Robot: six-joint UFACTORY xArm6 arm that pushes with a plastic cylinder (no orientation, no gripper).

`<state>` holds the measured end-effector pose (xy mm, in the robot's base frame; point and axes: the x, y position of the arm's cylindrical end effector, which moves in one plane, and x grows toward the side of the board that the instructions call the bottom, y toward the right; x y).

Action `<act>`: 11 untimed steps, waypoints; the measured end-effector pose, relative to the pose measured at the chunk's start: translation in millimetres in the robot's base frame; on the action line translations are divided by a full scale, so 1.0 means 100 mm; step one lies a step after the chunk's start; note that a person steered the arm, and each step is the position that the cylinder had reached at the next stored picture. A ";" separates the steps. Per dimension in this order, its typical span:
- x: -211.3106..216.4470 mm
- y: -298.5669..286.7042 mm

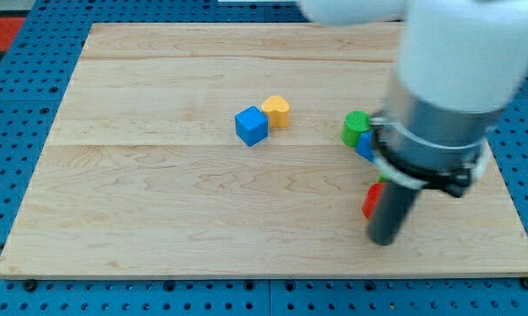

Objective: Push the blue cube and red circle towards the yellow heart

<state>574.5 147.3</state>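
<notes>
Resting on the surface (158,211) near its right edge and toward the bottom, my tip (385,239) stands just right of a red block (370,201), touching it or nearly so. Only a sliver of that block shows beside the rod, so its shape cannot be made out; it may be the red circle.

The blue cube (251,125) sits near the middle of the surface, a little toward the top edge. The yellow heart (277,112) is just above and right of it, the two touching or almost touching. Both lie well apart from my tip, off to the view's left.

A green block (356,128) with a rounded top stands toward the right edge, above the red block. Just beside it, lower right, a second blue block (365,145) peeks out from behind the arm's grey collar; its shape is hidden. A scrap of green (383,178) shows above the red block, too small to identify.

This arm has no jaws, only the rod, which holds nothing.
</notes>
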 end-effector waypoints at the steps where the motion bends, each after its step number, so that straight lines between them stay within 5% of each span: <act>1: -0.39 0.20; 4: 0.06 -0.76; 5: -0.21 -1.03; 11: -0.79 -0.34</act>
<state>495.5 113.6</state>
